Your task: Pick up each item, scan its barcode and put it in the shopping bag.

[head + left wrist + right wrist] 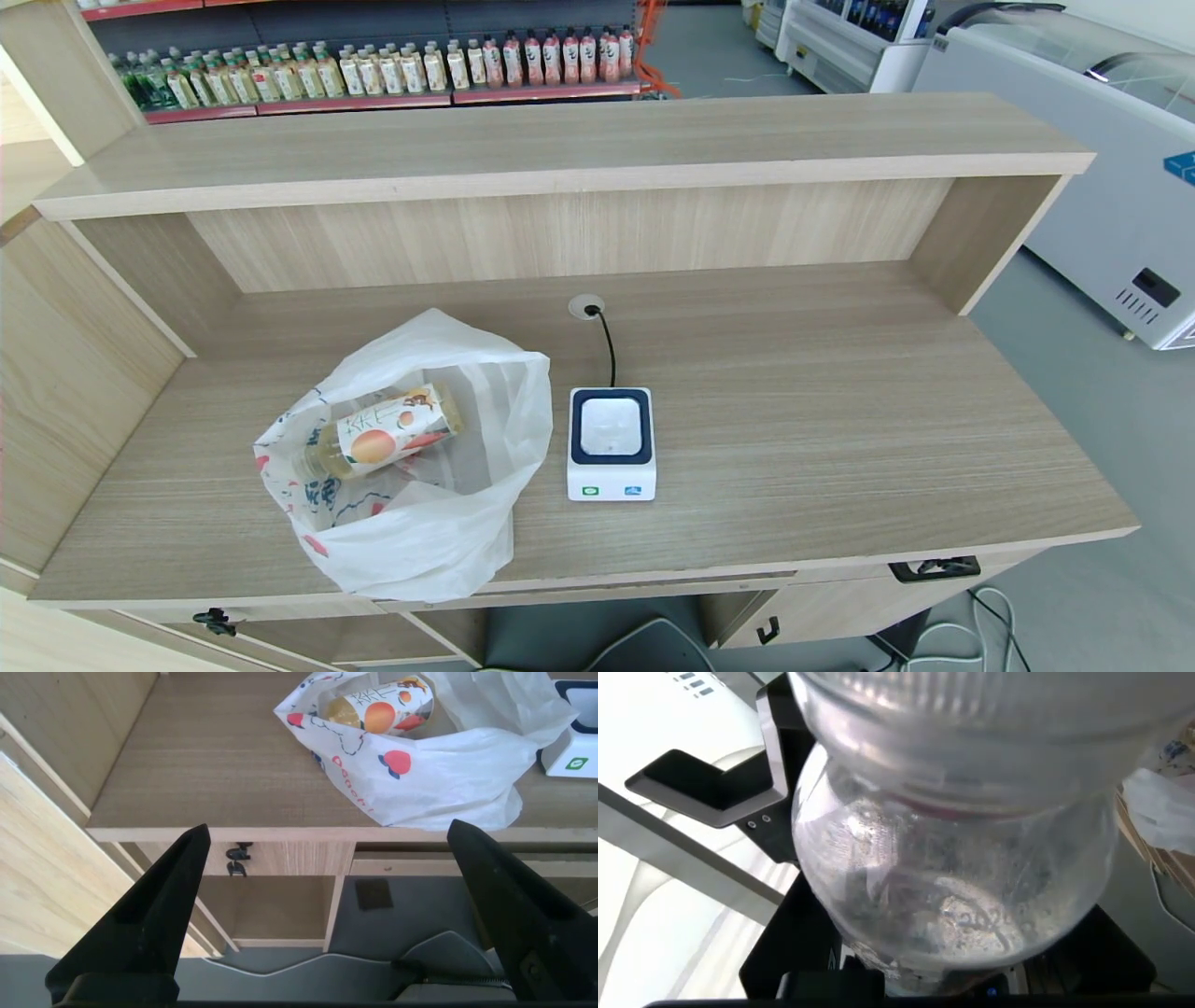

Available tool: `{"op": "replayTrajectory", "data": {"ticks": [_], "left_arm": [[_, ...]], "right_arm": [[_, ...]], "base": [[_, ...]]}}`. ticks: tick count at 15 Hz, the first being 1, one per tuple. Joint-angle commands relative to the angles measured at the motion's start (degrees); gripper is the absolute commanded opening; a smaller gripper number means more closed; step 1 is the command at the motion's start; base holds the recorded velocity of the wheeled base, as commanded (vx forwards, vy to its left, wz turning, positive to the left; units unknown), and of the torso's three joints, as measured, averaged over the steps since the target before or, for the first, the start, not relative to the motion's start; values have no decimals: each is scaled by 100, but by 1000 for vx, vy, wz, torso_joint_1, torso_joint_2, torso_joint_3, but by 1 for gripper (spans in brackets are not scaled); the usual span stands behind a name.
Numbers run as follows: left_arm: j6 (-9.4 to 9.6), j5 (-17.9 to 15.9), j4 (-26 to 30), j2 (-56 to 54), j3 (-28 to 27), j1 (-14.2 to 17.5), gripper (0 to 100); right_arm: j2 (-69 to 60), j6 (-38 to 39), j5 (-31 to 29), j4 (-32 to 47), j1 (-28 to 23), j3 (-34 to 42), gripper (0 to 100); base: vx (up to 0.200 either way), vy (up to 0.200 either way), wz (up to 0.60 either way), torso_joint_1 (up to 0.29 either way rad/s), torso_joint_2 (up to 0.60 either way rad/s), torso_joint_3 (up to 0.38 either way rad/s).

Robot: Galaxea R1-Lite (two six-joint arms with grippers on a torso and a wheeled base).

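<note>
My right gripper holds a clear bottle, pressed close against my wrist. The bottle's long axis runs across the line of my hand, with a ribbed band at one end and a rounded shoulder below it. There are faint stamped marks on that shoulder, only partly readable. I cannot tell which way this bottle points across the scene.

My left gripper is spread wide and holds nothing. It hangs below and nearer than the near edge of the counter, towards the left end.

The shopping bag sits on the left part of the counter, close to the near edge, with its mouth gaping upward. It is white and thin, printed with red shapes and blue lettering that I cannot make out. Inside it a labelled bottle lies on its side, its long axis running from near-left to far-right. Its label is white with an orange fruit drawn on it and green characters. The bare yellowish end points near-left.

Just right of the bag stands the scanner, a white box with a dark-framed window facing up. Two small stickers, one green and one blue, are on its near edge. Its black cable runs to the far side into a round hole in the counter.
</note>
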Motion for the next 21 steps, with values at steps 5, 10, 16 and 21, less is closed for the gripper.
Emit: {"op": "replayTrajectory", "data": {"ticks": [5, 10, 16, 21], "left_arm": [[-1, -5, -4, -2, 2, -1, 100], [-1, 4, -4, -2, 2, -1, 100], [-1, 4, -4, -2, 2, -1, 100], [-1, -5, -4, -2, 2, -1, 100]], "right_arm": [[-11, -211, -196, -56, -128, -8, 0], [367, -2056, -1716, 138, -1297, 229, 0], [876, -4632, -6295, 2203, -1139, -272, 0], [1166, -7611, -6533, 779, -928, 177, 0]], "base": [[0, 0, 0, 0, 0, 0], [0, 0, 0, 0, 0, 0], [0, 0, 0, 0, 0, 0], [0, 0, 0, 0, 0, 0]]}}
